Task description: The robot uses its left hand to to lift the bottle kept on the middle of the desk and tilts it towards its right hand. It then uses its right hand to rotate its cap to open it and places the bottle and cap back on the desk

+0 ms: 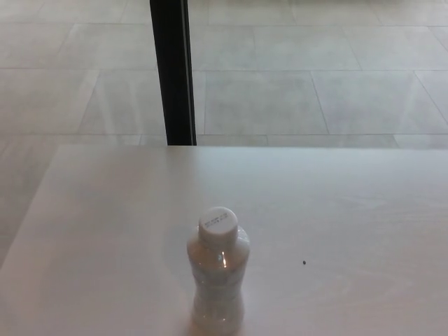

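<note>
I see clear plastic bottle (218,280) standing upright on pale table (105,231), near front edge, about middle of table width. White cap (218,222) sits on bottle neck, small printed text on top. Small dark speck (304,263) on table, right of bottle, apart from it. Behind table: tiled floor (315,84), black vertical post (173,70). Neither left nor right robot hand appears in my view, so I cannot tell their state.
</note>
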